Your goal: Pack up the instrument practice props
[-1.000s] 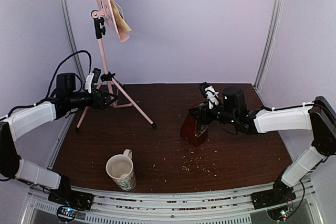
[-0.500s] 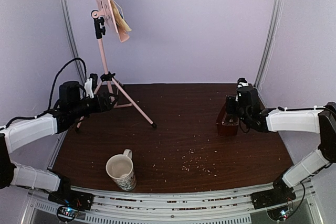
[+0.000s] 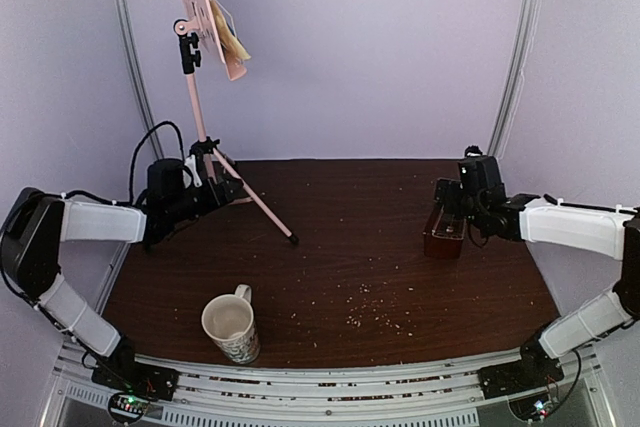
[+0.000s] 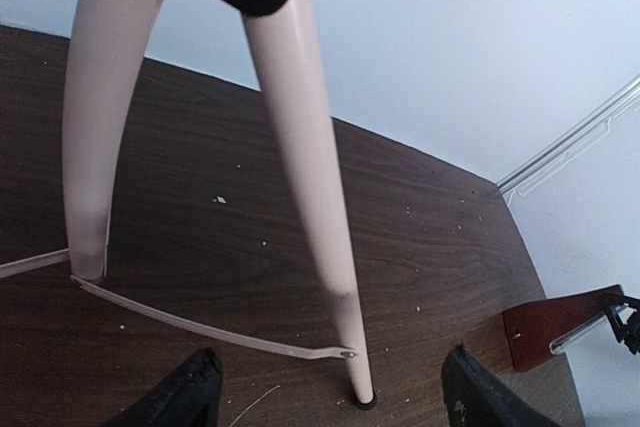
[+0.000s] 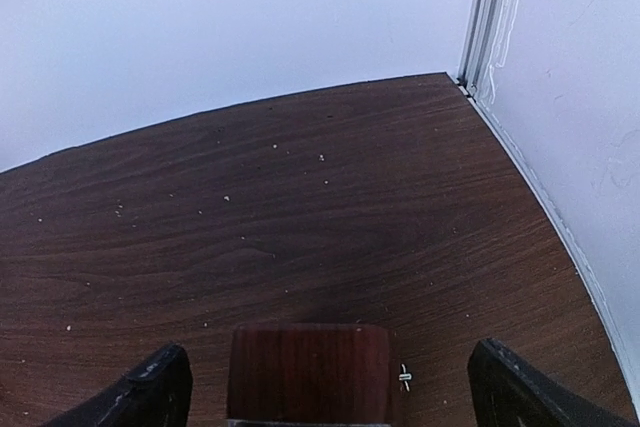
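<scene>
The pink tripod music stand (image 3: pixel 198 117) stands at the back left, and its perforated desk (image 3: pixel 200 2) carries yellow and blue music sheets (image 3: pixel 231 39). My left gripper (image 3: pixel 228 191) is low at the tripod's legs. In the left wrist view this gripper (image 4: pixel 335 402) is open, with one pink leg (image 4: pixel 310 177) between the fingers and touching neither. The dark red-brown metronome (image 3: pixel 443 234) rests on the table at the right. My right gripper (image 3: pixel 448 213) hovers over it. In the right wrist view the right gripper (image 5: pixel 335 392) is open, with gaps on both sides of the metronome (image 5: pixel 310 372).
A cream patterned mug (image 3: pixel 232 327) stands near the front left. Pale crumbs (image 3: pixel 375 312) lie scattered on the dark wooden table (image 3: pixel 330 247). Purple walls and metal corner posts (image 3: pixel 515 57) close the space at the back and sides.
My right gripper carried the metronome from the table's middle to the right side and opened off it. My left arm swung in toward the tripod's legs.
</scene>
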Available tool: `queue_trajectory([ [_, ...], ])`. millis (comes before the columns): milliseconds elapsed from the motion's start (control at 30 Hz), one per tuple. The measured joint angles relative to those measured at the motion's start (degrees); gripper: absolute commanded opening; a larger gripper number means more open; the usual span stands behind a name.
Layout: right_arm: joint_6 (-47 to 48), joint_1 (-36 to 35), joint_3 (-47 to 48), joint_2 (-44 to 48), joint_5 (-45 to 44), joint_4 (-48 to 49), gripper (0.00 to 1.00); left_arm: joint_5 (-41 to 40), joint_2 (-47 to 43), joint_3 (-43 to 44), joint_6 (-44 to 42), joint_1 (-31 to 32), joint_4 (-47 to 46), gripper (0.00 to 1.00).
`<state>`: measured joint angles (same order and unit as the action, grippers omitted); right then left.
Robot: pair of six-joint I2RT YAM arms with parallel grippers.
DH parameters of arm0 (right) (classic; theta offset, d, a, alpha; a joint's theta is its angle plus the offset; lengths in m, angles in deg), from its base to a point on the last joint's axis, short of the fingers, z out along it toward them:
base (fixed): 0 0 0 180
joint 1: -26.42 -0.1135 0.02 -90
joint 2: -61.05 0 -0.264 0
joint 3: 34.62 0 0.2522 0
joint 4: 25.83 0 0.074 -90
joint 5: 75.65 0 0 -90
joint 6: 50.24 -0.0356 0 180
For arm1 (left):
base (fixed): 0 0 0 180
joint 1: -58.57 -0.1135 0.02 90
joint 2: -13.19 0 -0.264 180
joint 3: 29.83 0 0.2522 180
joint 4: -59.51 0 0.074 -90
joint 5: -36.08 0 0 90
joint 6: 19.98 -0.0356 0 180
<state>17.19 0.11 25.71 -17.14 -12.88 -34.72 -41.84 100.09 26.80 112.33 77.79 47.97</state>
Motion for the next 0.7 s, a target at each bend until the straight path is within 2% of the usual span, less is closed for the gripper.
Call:
queue_trajectory([
  [233, -1.1, 0.0, 1.3, 5.7, 1.2, -5.0, 0.99, -1.4, 6.3, 5.4, 0.5, 0.8, -3.5, 0.62],
  [300, -1.7, 0.0, 1.3, 6.8, 1.3, -6.5, 0.99, -1.8, 8.3, 7.0, 0.5, 1.0, -4.2, 0.56],
  [400, -2.7, 0.0, 1.3, 8.4, 1.3, -8.9, 0.99, -2.7, 10.9, 8.6, 0.7, 1.5, -5.0, 0.45],
  [533, -3.5, 0.0, 1.2, 11.4, 1.3, -10.9, 1.0, -4.3, 12.5, 9.9, 0.2, 2.7, -6.0, 0.23],
  [700, -3.9, 0.0, 0.3, 16.4, 1.3, -11.1, 1.0, -6.5, 13.4, 10.9, -0.1, 4.1, -5.2, 0.03],
])
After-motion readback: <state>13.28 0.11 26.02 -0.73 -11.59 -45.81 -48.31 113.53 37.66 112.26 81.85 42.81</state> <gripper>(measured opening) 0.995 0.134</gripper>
